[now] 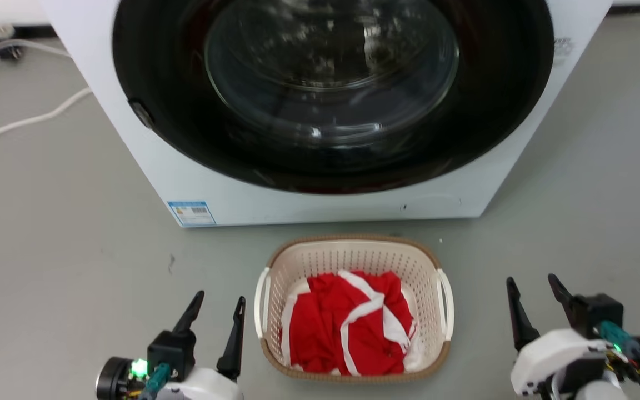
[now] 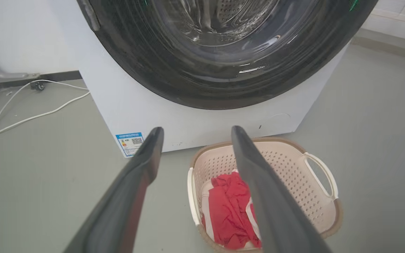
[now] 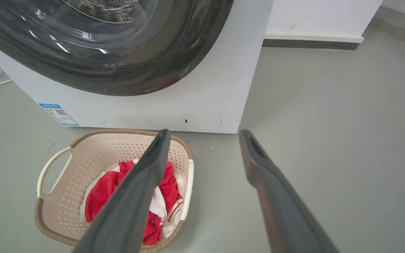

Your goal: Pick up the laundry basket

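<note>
The laundry basket (image 1: 353, 261) is cream with a brown woven-look rim and white side handles. It sits on the grey floor in front of the washing machine, holding a red and white garment (image 1: 353, 325). My left gripper (image 1: 221, 301) stands open just left of the basket, apart from its left handle (image 1: 261, 303). Further off on the other side, my right gripper (image 1: 532, 282) is open too, well clear of the right handle (image 1: 446, 303). The basket (image 2: 294, 175) lies beyond my left fingers, and in the right wrist view the basket (image 3: 83, 165) is at lower left.
A white front-loading washing machine (image 1: 331, 111) with a dark round door stands right behind the basket. White cables (image 1: 25, 119) trail over the floor at the far left. Bare grey floor spreads to the left and right of the basket.
</note>
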